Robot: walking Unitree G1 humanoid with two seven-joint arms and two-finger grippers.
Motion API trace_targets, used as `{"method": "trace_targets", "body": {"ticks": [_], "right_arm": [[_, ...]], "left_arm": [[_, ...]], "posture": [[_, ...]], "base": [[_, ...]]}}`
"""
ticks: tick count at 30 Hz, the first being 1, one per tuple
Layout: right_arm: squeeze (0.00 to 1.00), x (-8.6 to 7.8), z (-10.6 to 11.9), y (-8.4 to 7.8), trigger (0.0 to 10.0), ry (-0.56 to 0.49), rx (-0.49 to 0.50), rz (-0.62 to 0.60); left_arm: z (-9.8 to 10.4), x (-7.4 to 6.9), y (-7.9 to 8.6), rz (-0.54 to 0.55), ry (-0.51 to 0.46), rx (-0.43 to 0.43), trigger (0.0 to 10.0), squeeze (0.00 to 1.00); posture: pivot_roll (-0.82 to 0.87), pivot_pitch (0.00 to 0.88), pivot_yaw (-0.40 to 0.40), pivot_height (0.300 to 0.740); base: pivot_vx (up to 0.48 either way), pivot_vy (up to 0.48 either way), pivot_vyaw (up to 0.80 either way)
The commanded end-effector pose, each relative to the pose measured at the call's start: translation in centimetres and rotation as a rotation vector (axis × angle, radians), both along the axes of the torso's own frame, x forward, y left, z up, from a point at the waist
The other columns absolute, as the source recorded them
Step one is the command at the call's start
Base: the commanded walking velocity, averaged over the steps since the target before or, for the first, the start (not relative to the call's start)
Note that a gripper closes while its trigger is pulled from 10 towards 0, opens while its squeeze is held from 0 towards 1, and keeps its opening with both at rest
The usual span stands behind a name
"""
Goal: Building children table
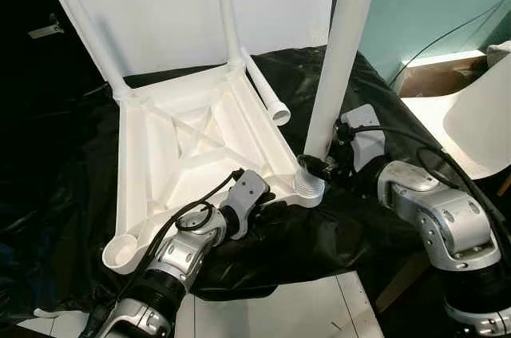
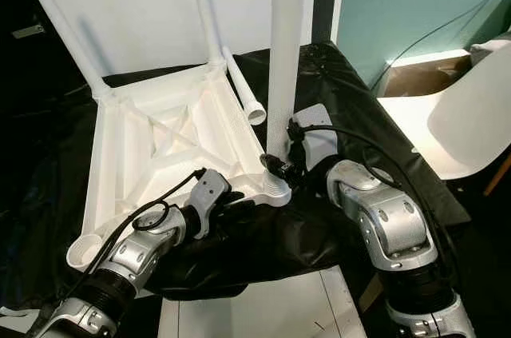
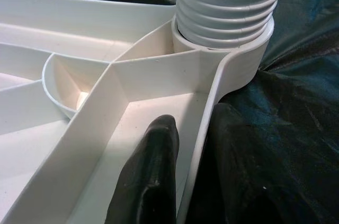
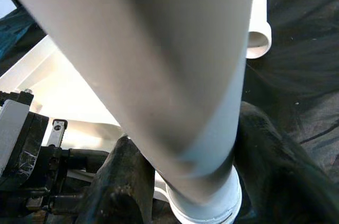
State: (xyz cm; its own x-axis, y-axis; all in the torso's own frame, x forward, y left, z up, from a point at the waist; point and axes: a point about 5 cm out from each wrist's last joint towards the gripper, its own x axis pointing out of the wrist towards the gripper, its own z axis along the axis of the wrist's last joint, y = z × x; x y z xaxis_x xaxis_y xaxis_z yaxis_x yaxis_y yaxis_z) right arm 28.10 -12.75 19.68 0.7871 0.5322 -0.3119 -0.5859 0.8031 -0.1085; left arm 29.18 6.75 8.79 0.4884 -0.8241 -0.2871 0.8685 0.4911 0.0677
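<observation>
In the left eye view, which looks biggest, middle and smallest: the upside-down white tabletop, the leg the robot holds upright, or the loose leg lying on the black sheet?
1. Upside-down tabletop, biggest.
2. Upright leg in the right gripper; it is nearer the camera and runs past the picture's top.
3. Loose leg, smallest, though it lies farther back.

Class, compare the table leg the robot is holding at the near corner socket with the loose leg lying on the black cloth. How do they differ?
The held leg stands nearly upright, its threaded end in the corner socket, with the right gripper around it. The loose leg lies flat on the black cloth, ungripped, open end showing. Both are white tubes.
</observation>
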Motion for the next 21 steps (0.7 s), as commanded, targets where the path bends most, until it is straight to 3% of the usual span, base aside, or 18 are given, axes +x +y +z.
{"method": "trace_targets", "body": {"ticks": [1, 12, 14, 21], "right_arm": [[0.00, -0.3, -3.1, -0.8, 10.0, 0.196, -0.044, -0.027], [0.00, -1.2, -3.3, -1.5, 10.0, 0.191, -0.191, 0.085], [0.00, -1.3, -3.0, -1.7, 10.0, 0.149, -0.260, 0.170], [0.00, -1.2, -3.3, -1.9, 10.0, 0.147, -0.304, 0.247]], "left_arm": [[-1.4, -1.0, 0.0, -0.092, 0.069, 0.040, 10.0, 0.00], [-1.4, -1.0, -0.1, -0.090, 0.068, 0.035, 10.0, 0.00], [-1.4, -1.0, -0.2, -0.090, 0.069, 0.034, 10.0, 0.00], [-1.4, -1.1, -0.1, -0.085, 0.070, 0.033, 10.0, 0.00]], "posture": [[-0.16, 0.000, 0.081, 0.740], [-0.16, 0.000, 0.077, 0.740], [-0.16, 0.000, 0.076, 0.740], [-0.15, 0.000, 0.075, 0.740]], "base": [[0.000, 0.000, 0.00], [0.000, 0.000, 0.00], [0.000, 0.000, 0.00], [0.000, 0.000, 0.00]]}}
